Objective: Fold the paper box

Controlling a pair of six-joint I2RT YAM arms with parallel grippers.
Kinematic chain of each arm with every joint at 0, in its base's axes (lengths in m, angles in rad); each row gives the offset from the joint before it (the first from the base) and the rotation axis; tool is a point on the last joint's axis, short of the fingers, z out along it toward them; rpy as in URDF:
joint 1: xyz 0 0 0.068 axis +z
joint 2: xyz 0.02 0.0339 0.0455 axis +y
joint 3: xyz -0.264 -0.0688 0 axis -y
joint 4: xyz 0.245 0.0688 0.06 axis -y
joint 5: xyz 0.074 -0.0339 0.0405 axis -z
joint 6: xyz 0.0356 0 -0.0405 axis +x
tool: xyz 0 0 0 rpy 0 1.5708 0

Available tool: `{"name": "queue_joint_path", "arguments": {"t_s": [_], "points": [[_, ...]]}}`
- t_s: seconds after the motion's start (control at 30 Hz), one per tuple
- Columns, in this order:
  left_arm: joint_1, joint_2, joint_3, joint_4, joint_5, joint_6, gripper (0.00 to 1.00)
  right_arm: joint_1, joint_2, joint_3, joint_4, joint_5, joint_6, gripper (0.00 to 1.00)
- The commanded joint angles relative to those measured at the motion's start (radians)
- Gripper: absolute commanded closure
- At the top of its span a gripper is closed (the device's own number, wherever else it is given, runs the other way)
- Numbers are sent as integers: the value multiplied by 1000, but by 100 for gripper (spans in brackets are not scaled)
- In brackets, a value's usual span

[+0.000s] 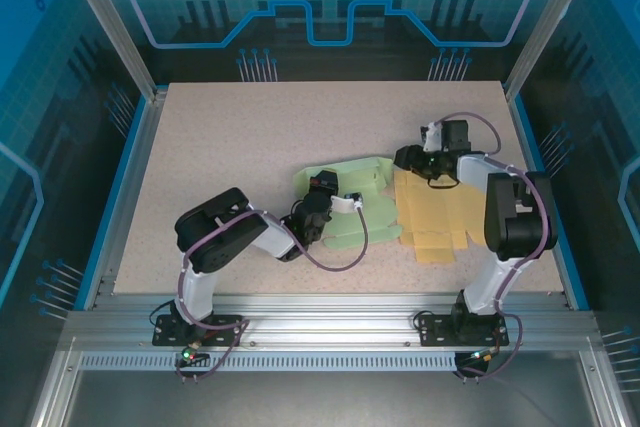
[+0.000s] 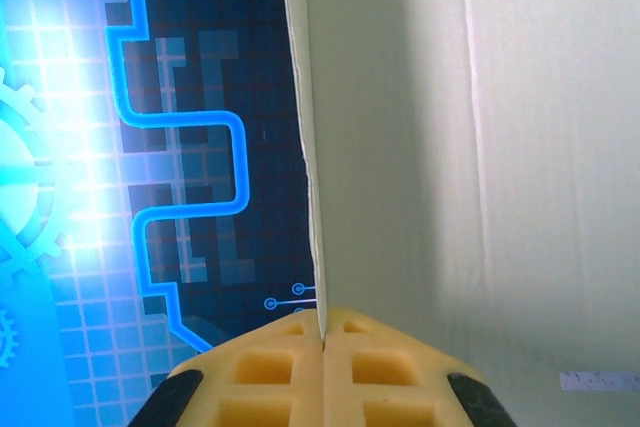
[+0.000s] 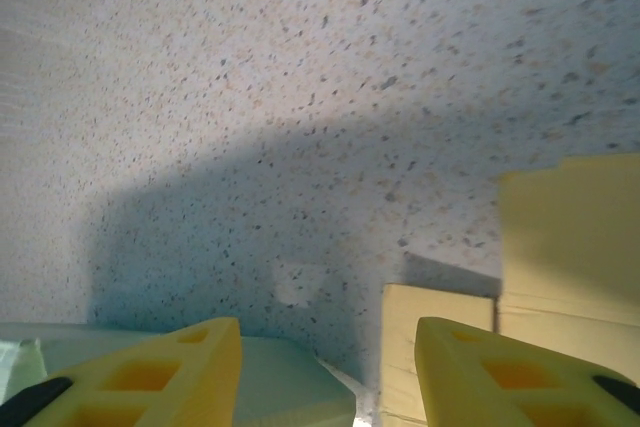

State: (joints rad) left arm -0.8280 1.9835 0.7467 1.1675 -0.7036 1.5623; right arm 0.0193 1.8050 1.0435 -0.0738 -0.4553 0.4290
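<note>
Speckled beige table (image 1: 230, 157) inside a blue-lit enclosure, alu frame (image 1: 320, 332) along the near edge, glowing circuit-pattern panel (image 1: 320, 7) at the back.

Items: two flat box blanks at table centre-right. Green blank (image 1: 345, 175) lies approx. mid-table. Yellow blank (image 1: 435, 222) lies just right of it, edges touching or overlapping at the seam; cannot tell which from above.

Left arm: reaches in from the near-left, elbow low, wrist over the near part of the green blank. Left claw (image 1: 330, 205) is held above the table. Wrist cam confirms the pads are pressed together w/ the thin edge of the green sheet pinched between them. The sheet rises from the pinch and stands roughly on edge in that view, blue panel visible to its left.

Right arm: reaches fwd from the near-right, wrist bent back toward centre. Right claw (image 1: 408, 159) hangs at the far end of the seam between the two blanks. Its fingers (image 3: 170, 377) are spread apart, nothing between them. Under it, wrist cam shows bare table in shadow, a green corner at lower left and yellow panels at right. The tips do not touch the table.
</note>
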Motion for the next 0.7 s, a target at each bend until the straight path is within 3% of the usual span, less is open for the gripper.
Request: {"name": "queue_joint_path", "arguments": {"t_s": [0.0, 0.67], "points": [[7, 26, -11, 2, 16, 36, 100, 38, -37, -42, 26, -22, 7, 50], [14, 31, -17, 26, 24, 82, 100, 104, -139, -225, 123, 16, -32, 48]]}}
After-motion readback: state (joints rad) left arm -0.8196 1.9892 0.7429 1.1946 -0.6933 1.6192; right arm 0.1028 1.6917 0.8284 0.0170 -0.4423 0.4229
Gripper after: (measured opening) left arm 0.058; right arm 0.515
